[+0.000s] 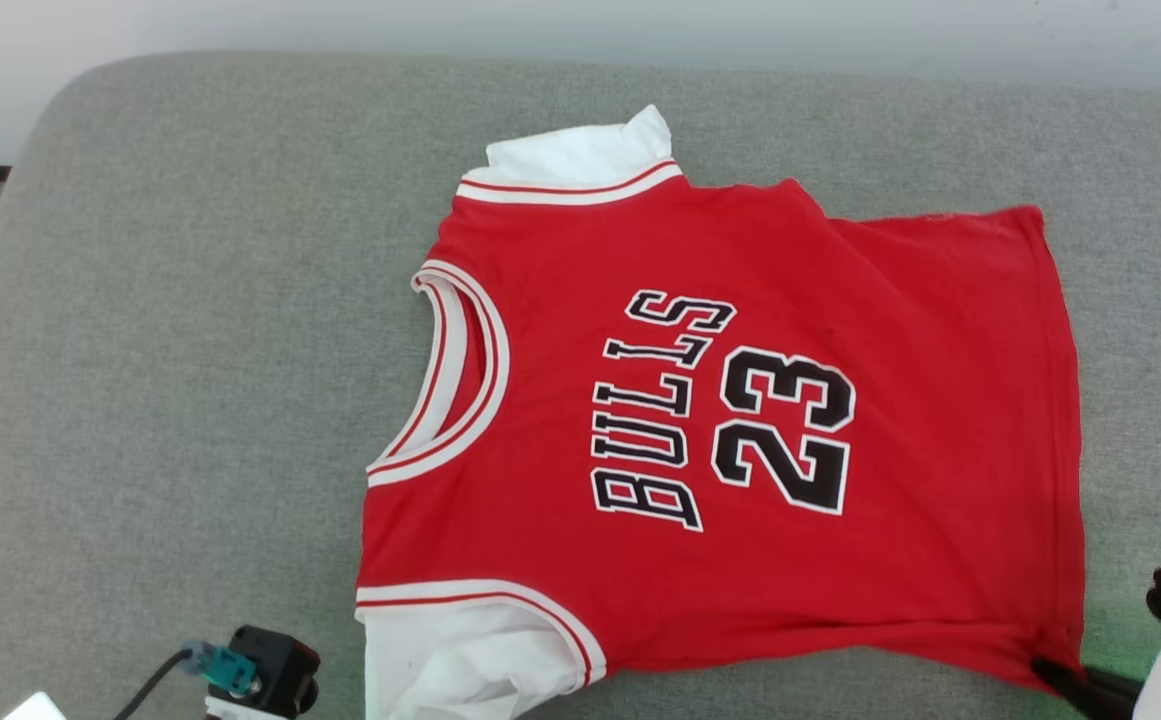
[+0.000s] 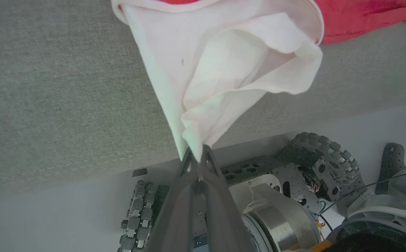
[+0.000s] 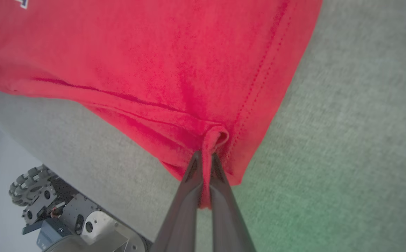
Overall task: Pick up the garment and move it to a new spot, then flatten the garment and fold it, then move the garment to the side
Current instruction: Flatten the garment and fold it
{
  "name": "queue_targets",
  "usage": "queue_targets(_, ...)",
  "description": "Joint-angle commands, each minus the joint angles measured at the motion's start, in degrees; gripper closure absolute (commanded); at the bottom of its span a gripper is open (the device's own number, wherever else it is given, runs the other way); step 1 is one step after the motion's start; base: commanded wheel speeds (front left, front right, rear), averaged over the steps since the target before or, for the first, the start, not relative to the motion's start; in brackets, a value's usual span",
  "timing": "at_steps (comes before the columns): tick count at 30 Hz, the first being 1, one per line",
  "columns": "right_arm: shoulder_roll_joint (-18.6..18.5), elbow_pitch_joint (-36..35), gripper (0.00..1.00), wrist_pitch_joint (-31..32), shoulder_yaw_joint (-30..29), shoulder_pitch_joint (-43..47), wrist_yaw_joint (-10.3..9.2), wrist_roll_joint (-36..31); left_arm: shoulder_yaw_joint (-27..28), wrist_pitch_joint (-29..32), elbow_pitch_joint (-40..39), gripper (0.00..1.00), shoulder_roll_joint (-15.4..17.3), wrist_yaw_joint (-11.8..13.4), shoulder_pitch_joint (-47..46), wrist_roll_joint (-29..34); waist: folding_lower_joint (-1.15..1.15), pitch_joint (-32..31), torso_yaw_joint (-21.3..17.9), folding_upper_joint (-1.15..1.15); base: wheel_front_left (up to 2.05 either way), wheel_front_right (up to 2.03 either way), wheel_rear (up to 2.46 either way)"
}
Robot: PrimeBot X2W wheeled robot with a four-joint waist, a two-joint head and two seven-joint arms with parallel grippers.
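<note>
The left gripper (image 2: 198,155) has its two fingers pressed tight on the tip of the white sleeve (image 2: 223,70) of the garment (image 1: 720,420). The sleeve fans out wide just past the fingertips. The right gripper (image 3: 205,157) is pinching a little fold at the red bottom corner, and the rest of the red cloth spreads out ahead of it and to its left. The garment lies mostly flat on the grey cushion (image 1: 190,350), in front of both grippers, with the letters and number facing up.
</note>
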Motion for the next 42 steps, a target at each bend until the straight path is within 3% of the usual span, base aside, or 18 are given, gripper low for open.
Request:
queue_targets(1, -0.2, -0.2, 1.0, 0.3, -0.3, 0.8, -0.09, 0.3, 0.0, 0.1, -0.1, 1.0, 0.1, 0.2, 0.6, -0.2, 0.0, 0.1, -0.1, 0.0, 0.0, 0.0, 0.0)
queue_targets(11, 2.4, -6.3, 1.0, 1.3, -7.5, 1.8, -0.09, -2.6, 4.7, -2.6, -2.5, 1.0, 4.1, 0.7, -3.9, 3.2, 0.0, 0.9, -1.5, 0.0, 0.0, 0.0, 0.0)
queue_targets(14, 3.5, -6.8, 1.0, 1.0, -8.7, -0.8, -0.09, -4.1, 6.8, -2.8, -2.3, 1.0, 5.9, -0.7, -7.7, 4.9, 0.0, 1.2, -2.0, 0.0, 0.0, 0.0, 0.0)
queue_targets(18, 4.9, -6.0, 1.0, 0.7, -8.7, -6.1, -0.09, -6.8, 8.4, -2.4, -0.1, 1.0, 6.4, -4.6, -14.8, 7.1, 0.0, 1.8, -2.7, 0.0, 0.0, 0.0, 0.0)
queue_targets(22, 5.8, -3.1, 1.0, -0.4, -7.2, -12.1, -0.09, -9.6, 7.5, -0.6, 5.2, 1.0, 4.1, -9.8, -23.3, 9.3, 0.0, 2.6, -3.0, 0.0, 0.0, 0.0, 0.0)
queue_targets(31, 7.3, 7.5, 1.0, -3.1, -0.2, -25.3, -0.09, -12.2, 3.4, 0.4, 25.2, 1.0, -7.0, -21.3, -41.5, 13.0, 0.0, 5.3, -3.8, 0.0, 0.0, 0.0, 0.0)
queue_targets(36, 8.0, 13.5, 1.0, -4.4, 4.1, -30.3, -0.09, -11.7, 0.7, 1.9, 36.5, 1.0, -12.1, -25.3, -46.2, 12.8, 0.0, 6.5, -4.4, 0.0, 0.0, 0.0, 0.0)
queue_targets(42, 8.7, 19.1, 1.0, -5.6, 8.9, -34.4, -0.09, -9.5, -2.1, 3.4, 46.8, 1.0, -16.6, -27.7, -48.3, 11.8, 0.0, 7.2, -4.9, 0.0, 0.0, 0.0, 0.0)
